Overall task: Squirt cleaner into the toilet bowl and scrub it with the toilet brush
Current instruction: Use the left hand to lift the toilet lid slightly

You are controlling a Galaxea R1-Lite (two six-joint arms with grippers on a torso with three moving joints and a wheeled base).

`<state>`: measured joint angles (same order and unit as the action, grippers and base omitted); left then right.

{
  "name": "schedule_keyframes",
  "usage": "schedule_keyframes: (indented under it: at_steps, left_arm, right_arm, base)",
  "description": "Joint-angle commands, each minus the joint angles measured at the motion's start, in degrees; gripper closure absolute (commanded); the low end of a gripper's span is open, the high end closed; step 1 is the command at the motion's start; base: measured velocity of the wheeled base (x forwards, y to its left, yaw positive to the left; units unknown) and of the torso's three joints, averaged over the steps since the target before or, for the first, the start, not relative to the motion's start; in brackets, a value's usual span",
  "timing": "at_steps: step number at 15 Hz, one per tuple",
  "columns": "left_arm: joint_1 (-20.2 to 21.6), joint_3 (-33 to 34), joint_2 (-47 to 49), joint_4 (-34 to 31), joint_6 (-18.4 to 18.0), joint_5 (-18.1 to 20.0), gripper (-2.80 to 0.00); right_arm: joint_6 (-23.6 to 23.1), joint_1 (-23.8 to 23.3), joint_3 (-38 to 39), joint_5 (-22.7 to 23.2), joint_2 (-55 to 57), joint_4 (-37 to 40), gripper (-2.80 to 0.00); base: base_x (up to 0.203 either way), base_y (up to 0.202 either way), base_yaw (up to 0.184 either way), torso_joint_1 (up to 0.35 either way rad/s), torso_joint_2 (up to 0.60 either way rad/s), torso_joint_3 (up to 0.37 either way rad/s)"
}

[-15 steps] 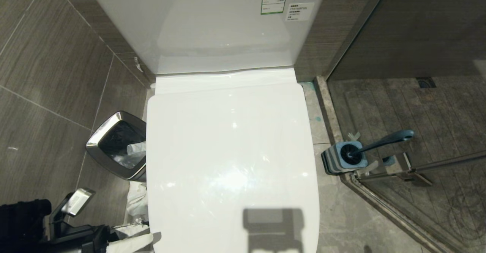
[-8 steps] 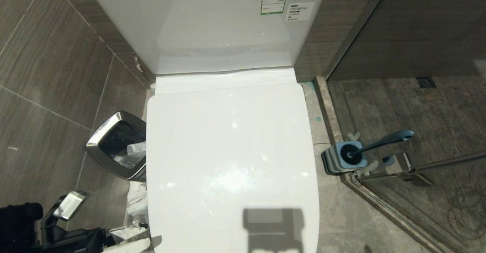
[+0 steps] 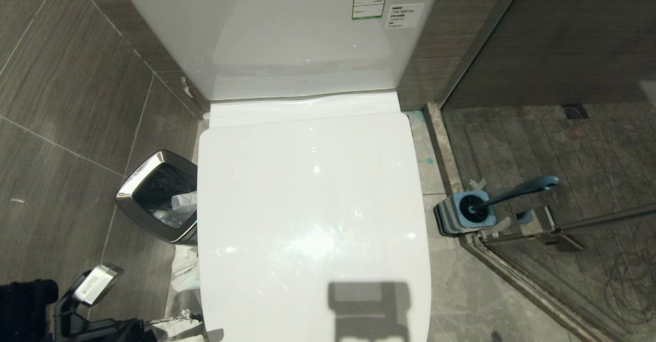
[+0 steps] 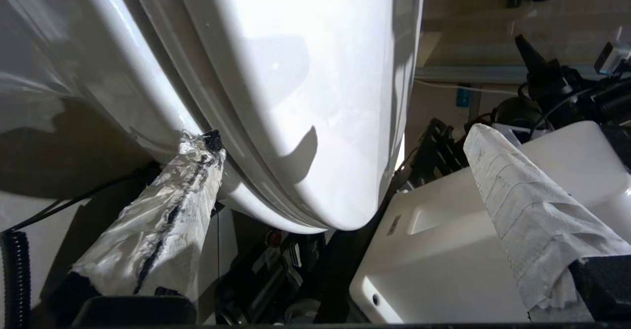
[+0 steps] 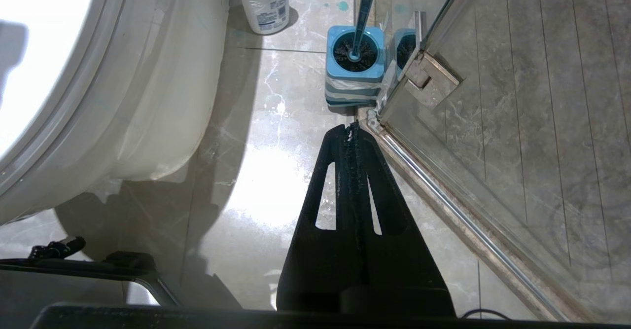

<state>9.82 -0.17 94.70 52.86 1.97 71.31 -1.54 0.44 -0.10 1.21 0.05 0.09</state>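
Grey tiled floor (image 3: 77, 101), one toilet bowl (image 3: 312, 219) lid shut, one toilet brush (image 3: 512, 190), left claw (image 4: 340, 171) spread wide, right claw (image 5: 353, 136) closed.

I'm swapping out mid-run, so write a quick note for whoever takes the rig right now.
Left pincer: open, empty, low at the toilet's front left, one wrapped finger by the lid edge.
Right pincer: shut, empty, parked over the floor facing the brush holder.
Toilet lid is down, hiding the bowl.
Toilet brush sits in its holder; cleaner stands on the floor beside the toilet.
Done: nothing.
Left: raise the lid, squirt, scrub.
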Motion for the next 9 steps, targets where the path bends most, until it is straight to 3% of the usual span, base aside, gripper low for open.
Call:
schedule_keyframes:
  at_steps: [1, 9]
  left_arm:
    - [-1.4, 0.0, 1.5, 0.5, -0.1, 0.2, -2.8]
    - [-3.1, -0.4, 2.9, 0.8, -0.6, -0.6, -2.8]
  right_arm:
    - [0.0, 0.0, 0.0, 0.0, 0.0, 0.0, 0.0]
    - [0.0, 0.0, 0.0, 0.0, 0.0, 0.0, 0.0]
  base:
    - [0.0, 0.0, 0.0, 0.0, 0.0, 0.0]
    - [0.0, 0.0, 0.0, 0.0, 0.0, 0.0]
